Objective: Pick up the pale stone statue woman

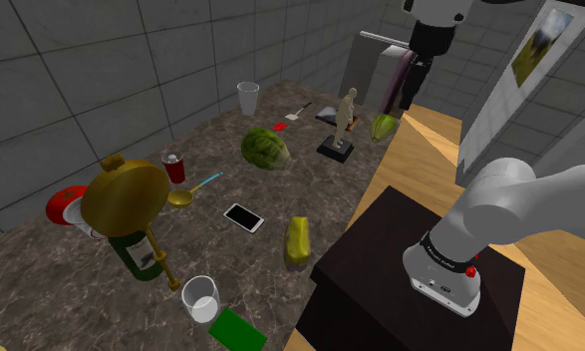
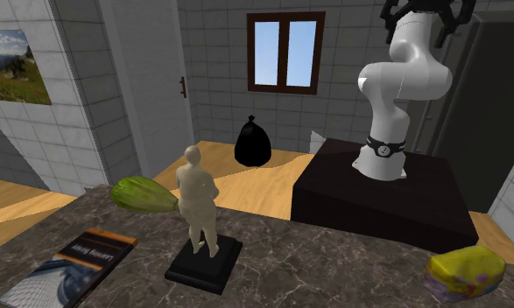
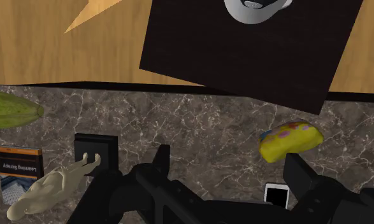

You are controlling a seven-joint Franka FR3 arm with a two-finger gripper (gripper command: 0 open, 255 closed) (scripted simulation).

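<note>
The claw [image 3: 227, 167] hung high over the worktop [image 3: 198, 133], fingers spread and empty, likely for a clear overview; the pale statue [image 3: 48, 188] stood upright on its black base [image 3: 96, 147], near the green vegetable [image 3: 10, 109]

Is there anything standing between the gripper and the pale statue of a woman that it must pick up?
Nothing visible does. The gripper hangs high above the table, fingers open, with free space down to the statue. The green vegetable and the book lie beside its black base, not touching it.

Shoulder view behind stand [image 1: 380, 249]; second opposite
</note>
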